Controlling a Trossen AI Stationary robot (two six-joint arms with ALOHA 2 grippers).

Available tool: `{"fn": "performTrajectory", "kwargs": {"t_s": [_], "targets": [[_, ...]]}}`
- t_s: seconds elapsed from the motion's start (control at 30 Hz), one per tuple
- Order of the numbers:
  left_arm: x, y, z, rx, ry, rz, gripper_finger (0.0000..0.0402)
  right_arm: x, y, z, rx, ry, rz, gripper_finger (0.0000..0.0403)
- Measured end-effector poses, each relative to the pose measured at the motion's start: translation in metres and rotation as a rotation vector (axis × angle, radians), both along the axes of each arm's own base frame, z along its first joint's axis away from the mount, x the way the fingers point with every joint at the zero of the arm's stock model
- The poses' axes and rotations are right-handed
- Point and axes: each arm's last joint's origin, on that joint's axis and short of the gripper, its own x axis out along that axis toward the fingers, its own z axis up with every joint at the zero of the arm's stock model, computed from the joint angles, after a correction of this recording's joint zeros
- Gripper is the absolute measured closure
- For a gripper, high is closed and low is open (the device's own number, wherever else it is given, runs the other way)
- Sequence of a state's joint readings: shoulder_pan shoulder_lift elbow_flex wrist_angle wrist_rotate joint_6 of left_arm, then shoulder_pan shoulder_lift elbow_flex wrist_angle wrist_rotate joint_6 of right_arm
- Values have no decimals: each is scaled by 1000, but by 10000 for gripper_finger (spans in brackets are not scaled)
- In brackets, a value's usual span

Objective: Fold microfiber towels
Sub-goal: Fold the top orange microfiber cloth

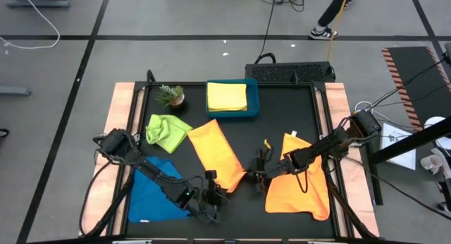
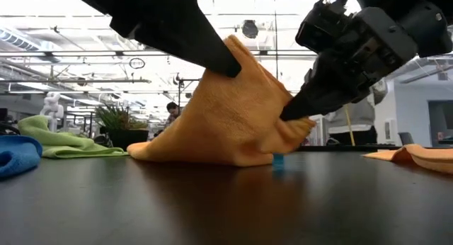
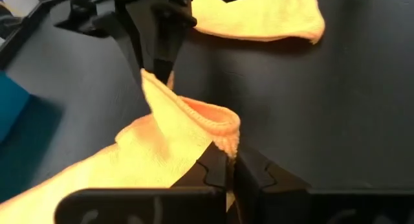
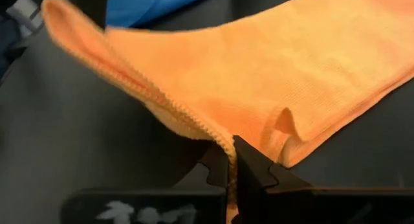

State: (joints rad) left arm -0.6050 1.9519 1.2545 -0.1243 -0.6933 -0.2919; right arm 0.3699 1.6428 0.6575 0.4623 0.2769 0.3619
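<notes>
You have both sets of fingers, left gripper [image 1: 224,193] and right gripper [image 1: 258,171], pinched on the near corners of the middle orange towel [image 1: 215,151], with only the yellow towel [image 1: 227,96] folded in the tray [image 1: 254,94] and the blue towel [image 1: 156,194], green towel [image 1: 166,130] and second orange towel [image 1: 299,186] left on the bench [image 1: 282,120].

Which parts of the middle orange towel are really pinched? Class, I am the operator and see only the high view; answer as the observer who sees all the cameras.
Observer: The left wrist view shows the left gripper shut on a hemmed corner of the middle orange towel.
Operator: And the other arm?
Observer: The right wrist view shows the right gripper shut on that towel's hem as well.
Operator: Is the towel off the table?
Observer: Only partly. In the low view it is raised like a tent, and its lower edge lies on the table.
</notes>
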Motion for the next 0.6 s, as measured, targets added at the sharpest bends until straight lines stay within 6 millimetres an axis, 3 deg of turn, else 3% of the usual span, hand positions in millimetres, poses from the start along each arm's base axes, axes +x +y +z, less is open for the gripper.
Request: {"fn": "performTrajectory", "kwargs": {"t_s": [0.27, 0.43, 0.6], "targets": [[0, 2, 2, 25, 29, -50, 398, -14, 19, 8, -6, 21, 81, 403], [11, 19, 3, 57, 51, -60, 399, -34, 28, 36, -40, -29, 51, 403], [17, 41, 31, 90, 7, -86, 400, -54, 28, 74, -68, -150, 47, 403]]}}
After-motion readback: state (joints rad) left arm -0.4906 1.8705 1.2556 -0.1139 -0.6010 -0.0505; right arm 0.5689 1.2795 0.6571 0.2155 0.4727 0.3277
